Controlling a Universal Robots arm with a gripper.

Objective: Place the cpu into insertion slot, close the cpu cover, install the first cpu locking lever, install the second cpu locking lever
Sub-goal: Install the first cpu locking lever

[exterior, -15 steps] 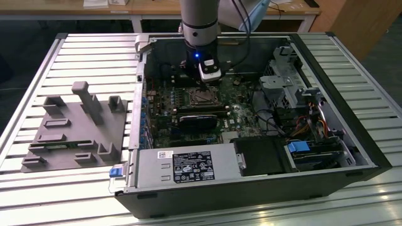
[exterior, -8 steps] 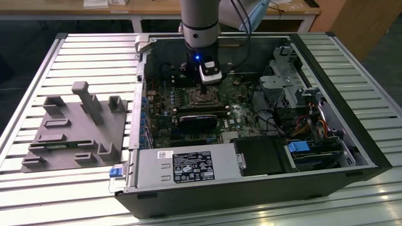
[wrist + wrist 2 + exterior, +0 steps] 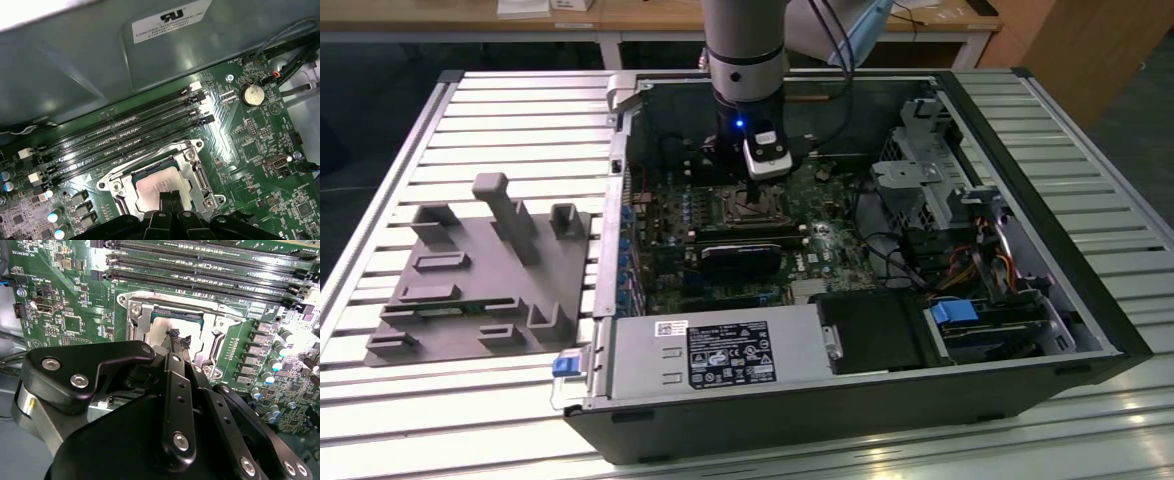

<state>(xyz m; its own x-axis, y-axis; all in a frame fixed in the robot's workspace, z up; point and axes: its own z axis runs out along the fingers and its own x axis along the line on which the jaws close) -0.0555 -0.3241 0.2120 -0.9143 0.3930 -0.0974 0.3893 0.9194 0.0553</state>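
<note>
Exterior view, arm vertical, jaws over cpu.

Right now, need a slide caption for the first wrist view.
Gripper poised directly over the cpu seated in the insertion slot, beside four long memory slots.

Silvery cpu flat inside the silver-rimmed insertion slot, cpu cover framing it.

We see an open black computer case lying on a slatted metal desk, its power supply along the near wall. A grey moulded fixture tray sits beside it. Long black memory slots cross the green motherboard, near a coin battery.
</note>
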